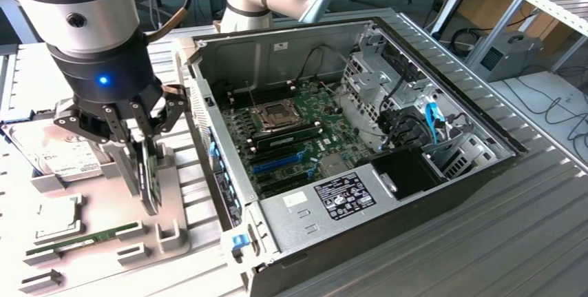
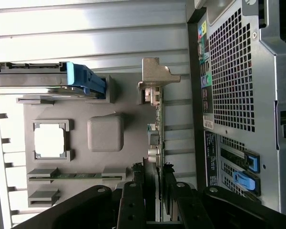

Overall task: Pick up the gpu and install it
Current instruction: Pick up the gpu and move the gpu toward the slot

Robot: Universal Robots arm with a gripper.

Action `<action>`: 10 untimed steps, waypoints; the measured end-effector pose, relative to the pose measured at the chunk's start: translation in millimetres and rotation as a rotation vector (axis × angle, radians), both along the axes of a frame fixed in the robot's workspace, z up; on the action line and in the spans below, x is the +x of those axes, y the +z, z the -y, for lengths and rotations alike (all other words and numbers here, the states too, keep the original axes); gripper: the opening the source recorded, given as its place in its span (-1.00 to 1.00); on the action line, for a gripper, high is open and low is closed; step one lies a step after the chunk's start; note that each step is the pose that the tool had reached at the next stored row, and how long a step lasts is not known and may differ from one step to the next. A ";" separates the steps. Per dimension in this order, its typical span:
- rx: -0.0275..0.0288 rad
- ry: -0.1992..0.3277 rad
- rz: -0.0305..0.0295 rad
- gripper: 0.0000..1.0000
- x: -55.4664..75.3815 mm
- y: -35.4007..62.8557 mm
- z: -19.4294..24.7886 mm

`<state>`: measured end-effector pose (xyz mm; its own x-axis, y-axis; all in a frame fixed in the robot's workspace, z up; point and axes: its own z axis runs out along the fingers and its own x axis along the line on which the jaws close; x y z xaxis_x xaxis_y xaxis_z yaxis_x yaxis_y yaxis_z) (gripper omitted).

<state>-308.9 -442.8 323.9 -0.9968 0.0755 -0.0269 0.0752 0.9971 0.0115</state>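
At the exterior view's left I see a silver hard drive (image 1: 60,156) on the matt grey tray (image 1: 179,238). My gripper (image 1: 147,138) is clamped on the gpu (image 1: 151,187), a thin dark card standing on edge. Its lower edge is clear of the tray. To the right lies the open black case (image 1: 404,214).

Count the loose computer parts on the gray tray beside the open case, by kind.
hard drive: 1
CPU: 1
RAM stick: 1
Total: 3
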 end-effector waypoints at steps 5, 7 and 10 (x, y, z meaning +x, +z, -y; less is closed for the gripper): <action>0.0000 0.000 0.0001 -0.47 0.0 1.7 0.0; 0.0001 0.000 0.0001 -0.47 0.0 2.4 0.0; 0.0000 0.000 0.0000 -0.47 0.0 3.7 0.0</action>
